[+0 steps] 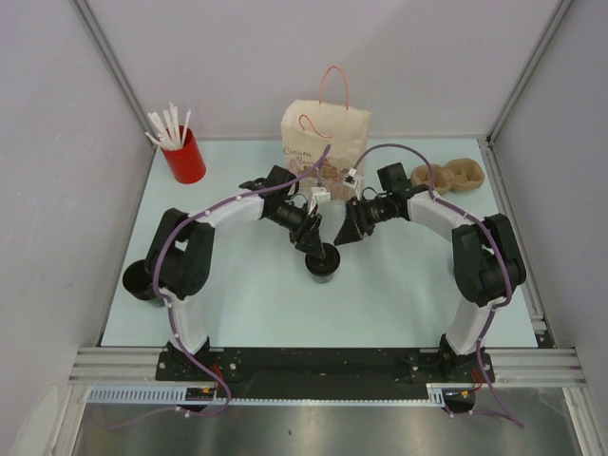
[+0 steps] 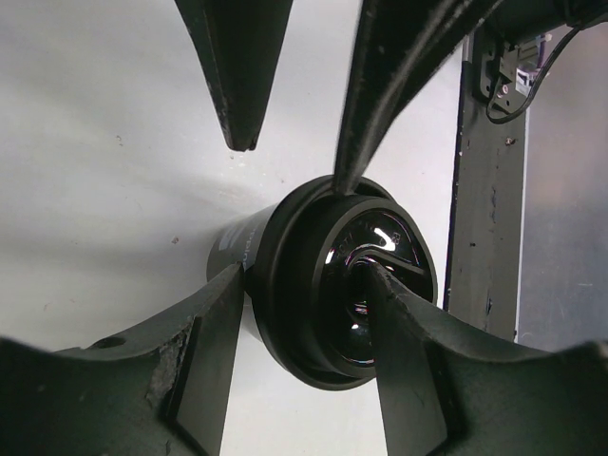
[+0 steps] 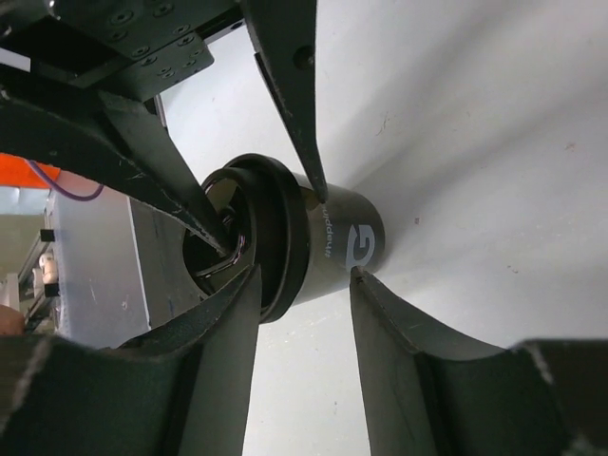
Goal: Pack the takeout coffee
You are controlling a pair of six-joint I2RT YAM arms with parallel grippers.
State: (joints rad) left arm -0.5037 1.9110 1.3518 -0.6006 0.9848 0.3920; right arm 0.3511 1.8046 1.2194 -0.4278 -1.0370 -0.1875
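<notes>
**Coffee cup [image 1: 322, 263]: upright mid-worktop, nearer me than the paper bag [image 1: 323, 133] at the far edge.**
My left pincer [image 2: 306, 274] straddles the rim, one finger inside; I cannot tell if it pinches. My right pincer [image 3: 304, 275] is unclenched, tips barely at the cup: seat deeper, then clench.

Left arm [image 1: 204, 228] and right arm [image 1: 446, 214] both fold in toward the middle, left gripper [image 1: 314, 246] and right gripper [image 1: 340, 237] nearly tip-to-tip, pointing more sideways than down, jaws partway apart.

"Cream" on bag [image 1: 325, 133], "G" on cup [image 3: 347, 247]
</notes>
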